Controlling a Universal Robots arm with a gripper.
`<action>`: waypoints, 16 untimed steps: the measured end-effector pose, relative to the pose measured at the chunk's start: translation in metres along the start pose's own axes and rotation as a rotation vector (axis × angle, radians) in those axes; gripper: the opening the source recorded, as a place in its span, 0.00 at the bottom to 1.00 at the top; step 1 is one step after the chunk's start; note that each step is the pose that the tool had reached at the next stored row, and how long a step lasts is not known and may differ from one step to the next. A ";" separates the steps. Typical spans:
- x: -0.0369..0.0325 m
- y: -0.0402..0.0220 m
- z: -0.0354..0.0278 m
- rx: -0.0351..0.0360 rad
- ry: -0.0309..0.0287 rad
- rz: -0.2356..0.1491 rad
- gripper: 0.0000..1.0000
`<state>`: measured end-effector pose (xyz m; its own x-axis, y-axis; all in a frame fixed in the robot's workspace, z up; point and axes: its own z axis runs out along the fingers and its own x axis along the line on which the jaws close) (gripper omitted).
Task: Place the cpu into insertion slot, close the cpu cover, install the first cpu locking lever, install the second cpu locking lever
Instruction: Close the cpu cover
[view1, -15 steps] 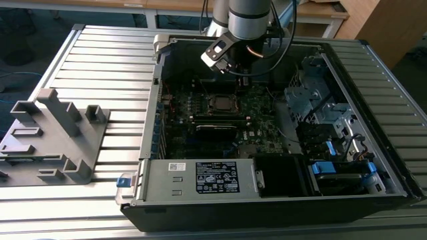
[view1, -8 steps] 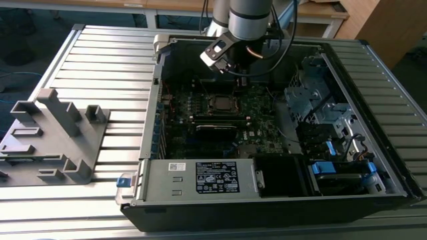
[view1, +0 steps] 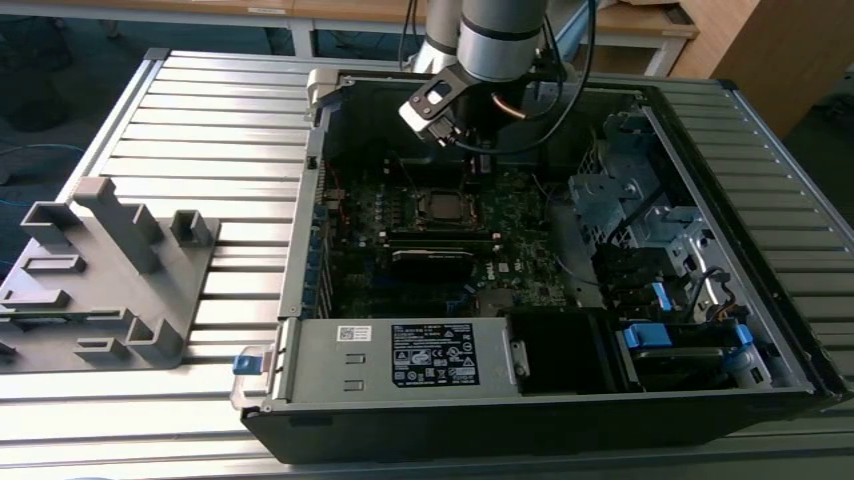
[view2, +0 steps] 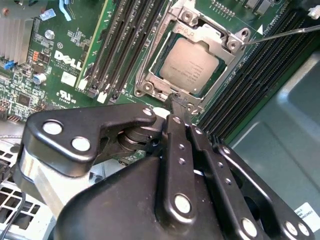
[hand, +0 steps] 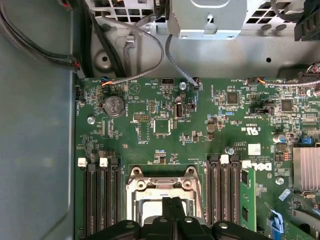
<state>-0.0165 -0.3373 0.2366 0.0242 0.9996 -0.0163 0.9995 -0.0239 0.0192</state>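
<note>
Clenched empty at upper centre of exterior view: gripper. Tips set at cpu cover rim, likely pressing it flat over seated cpu.

Your arm is a silver-grey cylinder with black cables looping beside it. Your gripper is glossy black, its linkage bars studded with round silver screws, tapering into slim fingers.

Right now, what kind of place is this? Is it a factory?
Most likely a robot lab or workshop bench, not a home. An opened computer case lies on a ribbed metal table, a robot arm reaches into it, and wooden desks stand behind.
</note>
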 end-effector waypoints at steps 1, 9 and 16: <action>0.0000 -0.0001 0.0001 0.0000 0.0000 0.000 0.11; -0.0004 -0.0191 0.0034 0.0000 0.0000 0.000 0.11; -0.0004 -0.0245 0.0128 0.0000 0.0000 0.000 0.11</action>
<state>-0.0408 -0.3373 0.2233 0.0242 0.9996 -0.0163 0.9995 -0.0238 0.0192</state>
